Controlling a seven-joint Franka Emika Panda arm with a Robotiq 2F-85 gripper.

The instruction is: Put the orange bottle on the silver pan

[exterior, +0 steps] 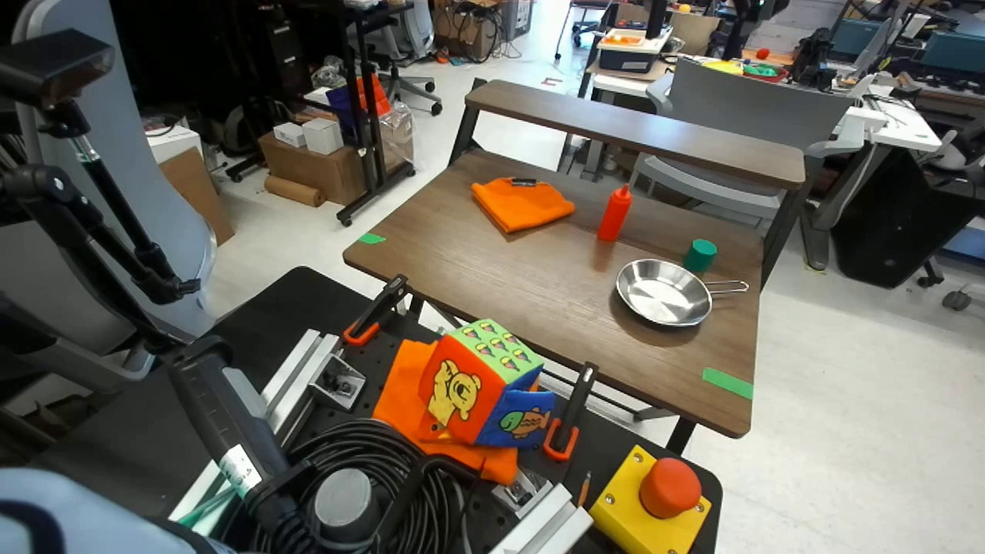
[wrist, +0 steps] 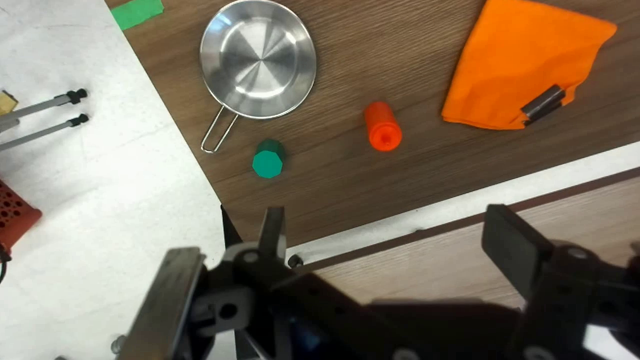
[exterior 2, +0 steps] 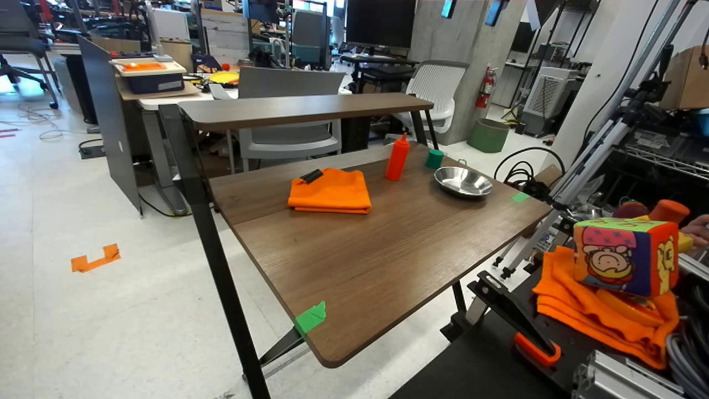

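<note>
The orange bottle stands upright on the brown table in both exterior views (exterior: 615, 214) (exterior 2: 397, 159). The wrist view shows the bottle (wrist: 382, 127) from above, with its narrow tip toward the camera. The silver pan (exterior: 664, 292) rests on the table to one side of the bottle, apart from it, and looks empty. The pan also shows in the other views (exterior 2: 463, 182) (wrist: 258, 59), with its wire handle pointing toward the small green object's side. My gripper (wrist: 385, 210) shows in all three views. Its fingers are wide apart with nothing between them, high above the table.
A small green object (exterior: 699, 255) stands beside the pan's handle. A folded orange cloth (exterior 2: 330, 191) with a black clip lies on the bottle's far side from the pan. A raised wooden shelf (exterior: 631, 135) runs along the table's edge. A soft toy cube (exterior: 485, 388) sits on the black bench.
</note>
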